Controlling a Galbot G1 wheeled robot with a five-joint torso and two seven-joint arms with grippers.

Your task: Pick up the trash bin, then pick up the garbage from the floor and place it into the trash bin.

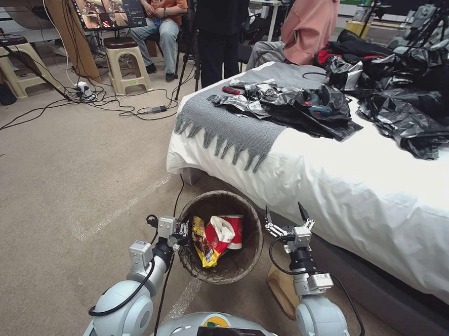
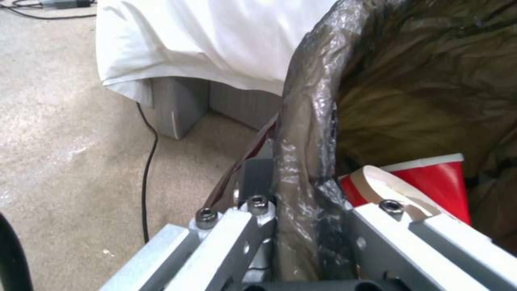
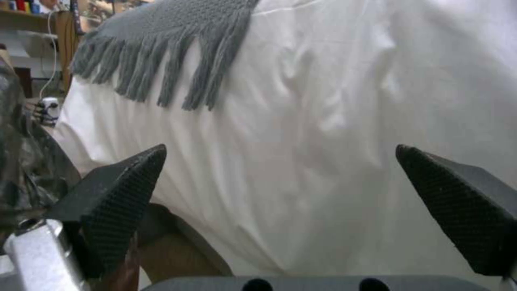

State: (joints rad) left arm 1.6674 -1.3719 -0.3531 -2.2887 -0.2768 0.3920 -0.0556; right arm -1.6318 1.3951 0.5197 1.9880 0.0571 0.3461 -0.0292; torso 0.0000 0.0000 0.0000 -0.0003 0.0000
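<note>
The carpeted floor (image 1: 56,178) is beige, crossed by pale tape lines and a thin black cable running out from under the bed. The trash bin (image 1: 220,236) stands on it just beside the bed's corner, and a brown paper bag (image 1: 283,290) lies on the floor to the bin's right, close to the bed's grey base. Farther off, tangled cables and a power strip (image 1: 83,89) rest on the carpet near beige stools (image 1: 127,63). The bed (image 1: 365,187), under a white sheet, carries a grey fringed throw (image 1: 232,120) and glossy black plastic bags (image 1: 309,110).
</note>
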